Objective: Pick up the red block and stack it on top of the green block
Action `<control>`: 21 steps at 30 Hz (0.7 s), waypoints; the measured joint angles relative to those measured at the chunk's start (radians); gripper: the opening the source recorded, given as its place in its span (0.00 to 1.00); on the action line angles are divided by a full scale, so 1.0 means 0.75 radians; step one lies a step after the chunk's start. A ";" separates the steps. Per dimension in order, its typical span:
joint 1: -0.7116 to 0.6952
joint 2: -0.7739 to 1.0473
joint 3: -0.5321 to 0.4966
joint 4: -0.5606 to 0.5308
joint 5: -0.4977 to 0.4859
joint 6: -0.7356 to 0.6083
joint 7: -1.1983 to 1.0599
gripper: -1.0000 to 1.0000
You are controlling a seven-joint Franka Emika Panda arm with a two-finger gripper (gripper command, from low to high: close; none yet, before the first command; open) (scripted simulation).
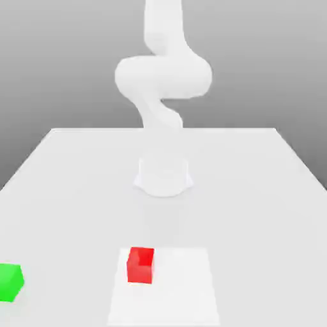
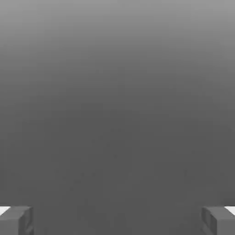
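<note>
Two fingertips of the gripper (image 2: 117, 221) are seen in the hand view, set wide apart, with nothing clamped between them and only a plain grey backdrop beyond. The red block (image 1: 140, 265) is seen in the exterior view, resting on a pale square patch (image 1: 179, 290) of the table (image 1: 255, 217), well apart from the jaws and out of their line. The green block (image 1: 9, 282) stands on the table toward the exterior view's left, likewise clear of the jaws. The step in hand is judged to be the approach to the red block, with the stack still wholly to be made. For this to be done well, the hand should first be turned to point down and be brought above the red block, so that the block lies midway between the open jaws. The jaws should be squared to two opposite side faces, since a skewed grip could twist the block or tip it on an edge. The descent is best made straight and slow, with the spread kept until both pads are beside the faces; if it is made off centre, the block's top could be struck by a fingertip. Only then should the jaws be closed, evenly and gently.
</note>
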State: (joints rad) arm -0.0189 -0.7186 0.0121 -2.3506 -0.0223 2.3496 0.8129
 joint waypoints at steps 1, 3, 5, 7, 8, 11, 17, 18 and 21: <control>-0.012 0.053 0.006 -0.032 -0.014 0.032 0.008 0.50; -0.035 0.157 0.015 -0.093 -0.039 0.093 0.022 0.50; -0.057 0.259 0.020 -0.152 -0.059 0.153 0.033 0.50; -0.072 0.360 0.016 -0.211 -0.080 0.212 0.045 0.50; -0.079 0.410 0.014 -0.240 -0.088 0.242 0.049 0.50; -0.099 0.560 0.002 -0.329 -0.101 0.332 0.052 0.50; -0.114 0.847 -0.033 -0.504 -0.047 0.510 0.002 0.50; -0.117 0.894 -0.034 -0.533 -0.019 0.540 -0.020 0.50; -0.122 1.034 -0.027 -0.559 0.032 0.647 -0.057 0.50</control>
State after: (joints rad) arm -0.1104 0.0569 -0.0084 -2.7699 0.0014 2.8347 0.7701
